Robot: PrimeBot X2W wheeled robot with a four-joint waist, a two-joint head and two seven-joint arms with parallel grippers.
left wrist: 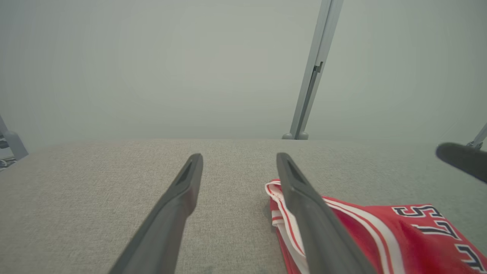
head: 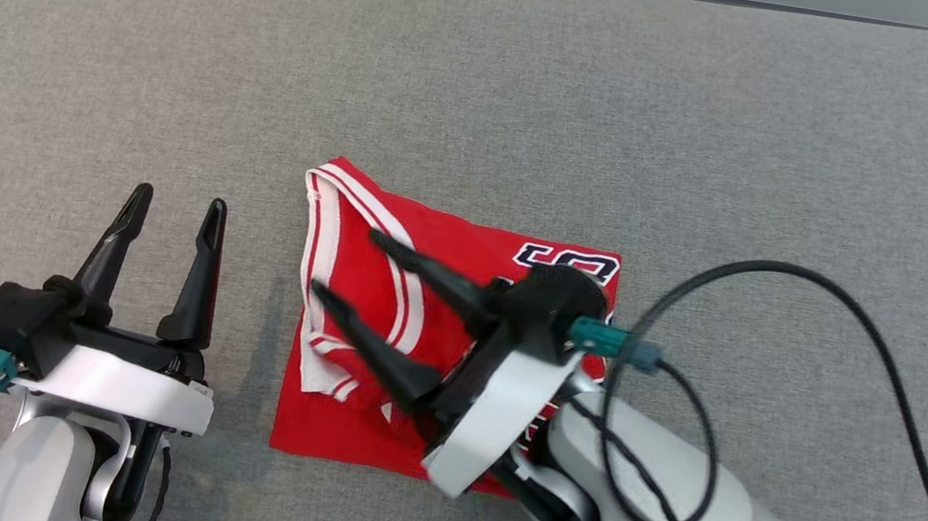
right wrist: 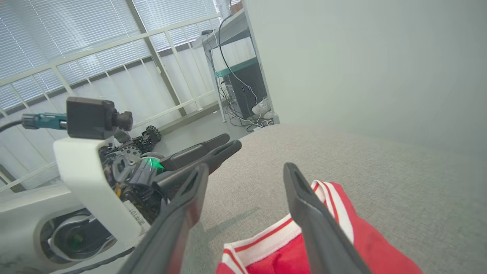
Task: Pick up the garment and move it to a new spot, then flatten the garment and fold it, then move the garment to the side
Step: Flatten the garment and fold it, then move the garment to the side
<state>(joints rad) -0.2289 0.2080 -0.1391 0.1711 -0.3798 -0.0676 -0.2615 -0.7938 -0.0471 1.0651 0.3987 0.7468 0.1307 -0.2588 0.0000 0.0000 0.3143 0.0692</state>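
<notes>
While my right claw [head: 343,262] hangs spread wide over it, the red garment [head: 457,246] lies folded, white-striped trim at its left, lettering far right; my left claw [head: 179,197] gapes empty.

Folded red garment [head: 449,241] on grey fabric surface [head: 486,77], splayed right gripper [head: 345,262] over it, splayed left gripper [head: 180,197] beside it

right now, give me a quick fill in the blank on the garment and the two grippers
1. The folded garment is mostly ___ with white trim.
2. The right gripper is over the garment, its jaws ___.
3. The left gripper is open over the bare table, whose cover is ___ in colour.

Missing words: red; open; grey
</notes>
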